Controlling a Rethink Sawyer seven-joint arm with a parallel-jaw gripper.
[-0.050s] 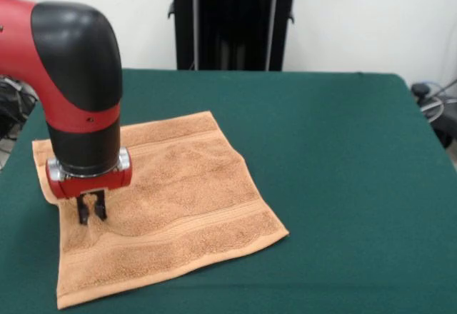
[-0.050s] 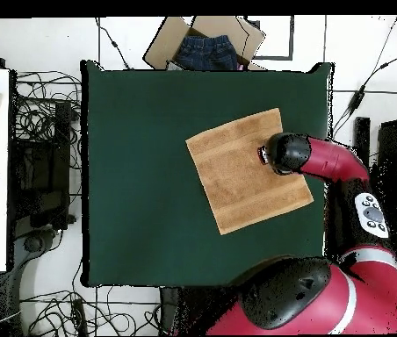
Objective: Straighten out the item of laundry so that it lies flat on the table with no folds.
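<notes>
Towel (image 1: 178,200) spread beneath end effector (image 1: 91,209), near its edge.

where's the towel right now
In the front view the towel lies spread on the left part of the green table, with the tool down on it near its left edge.

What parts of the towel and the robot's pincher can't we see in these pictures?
- Front view: the gripper presses into the towel, a bit of cloth pinched between its tips; the arm covers part of the towel's edge behind it.
- Overhead view: the arm's wrist hides the gripper and the towel edge beneath it.
- Both views: the towel's underside against the table is hidden.
</notes>
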